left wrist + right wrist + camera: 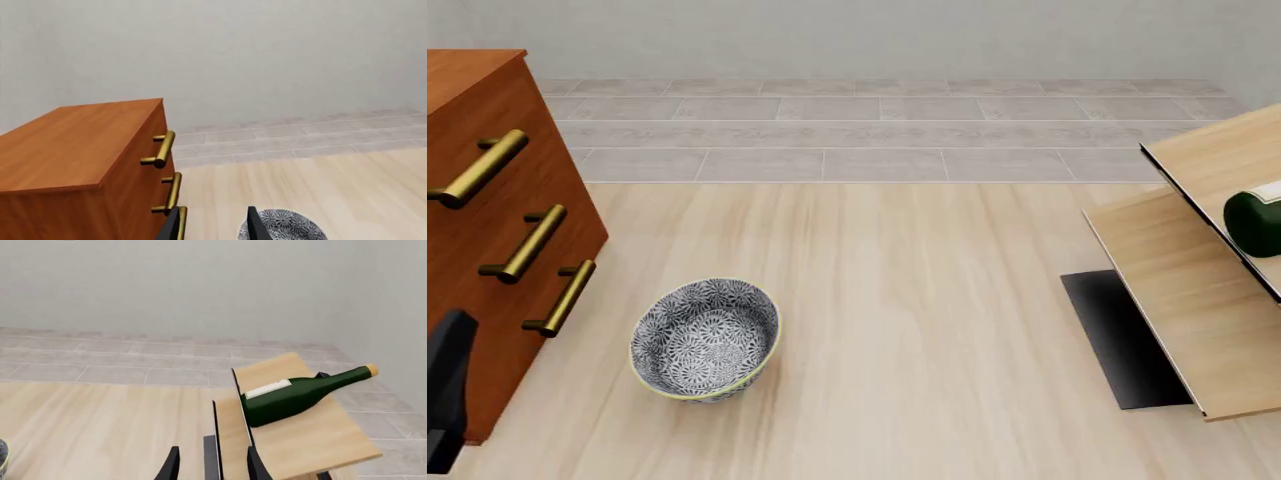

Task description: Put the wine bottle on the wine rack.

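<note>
Dark green glass marks the wine bottle [293, 395], which lies on its side on the wine rack [313, 440], resting on a slanted pale-wood panel with its base against an upright dark-edged panel and its slim neck and tan cork pointing to the right and slightly up; a white label sits near its base. In the front view only the rounded green base of the bottle [1257, 222] shows at the right edge, tucked between the rack's slanted panels [1188, 300], with the rack's black base lying flat on the light-wood surface [934, 300] beneath. The right gripper [211, 465] hovers near the rack, apart from the bottle, its two dark fingers [172, 465] spread with nothing between them. On the left side of the surface stands a reddish-brown cabinet [481, 200] with three brass handles [527, 243] on its front. Just beside it sits a bowl [705, 340] with a dense blue-and-white pattern inside and a pale yellowish rim, upright. The left gripper [215, 225] hangs near the cabinet's front, to the left of the bowl [290, 227], its fingers [257, 225] parted and holding nothing. Beyond the wooden surface, a band of grey tiles [881, 130] runs to a plain pale wall.
</note>
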Robot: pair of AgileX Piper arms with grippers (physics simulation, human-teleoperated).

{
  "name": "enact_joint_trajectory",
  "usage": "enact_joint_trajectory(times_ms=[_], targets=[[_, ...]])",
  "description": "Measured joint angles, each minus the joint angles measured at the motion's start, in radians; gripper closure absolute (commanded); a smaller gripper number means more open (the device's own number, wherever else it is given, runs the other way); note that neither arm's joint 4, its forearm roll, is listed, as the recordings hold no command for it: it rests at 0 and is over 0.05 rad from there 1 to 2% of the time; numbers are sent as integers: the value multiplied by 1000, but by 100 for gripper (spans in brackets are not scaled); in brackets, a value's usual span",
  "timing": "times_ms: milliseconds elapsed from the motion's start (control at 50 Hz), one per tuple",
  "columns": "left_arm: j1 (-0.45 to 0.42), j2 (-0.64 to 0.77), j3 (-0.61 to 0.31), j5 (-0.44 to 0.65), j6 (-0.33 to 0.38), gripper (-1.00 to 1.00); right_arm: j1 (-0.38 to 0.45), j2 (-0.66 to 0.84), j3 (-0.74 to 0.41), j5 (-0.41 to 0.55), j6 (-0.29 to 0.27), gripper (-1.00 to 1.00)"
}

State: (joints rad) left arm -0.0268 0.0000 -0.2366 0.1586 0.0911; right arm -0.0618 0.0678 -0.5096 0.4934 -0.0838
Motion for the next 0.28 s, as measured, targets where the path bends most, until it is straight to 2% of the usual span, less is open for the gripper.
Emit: enact_joint_trajectory(times_ms=[280], targets=[[2,0,-17,15,3,-100,1,-50,-16,49,-8,-100]])
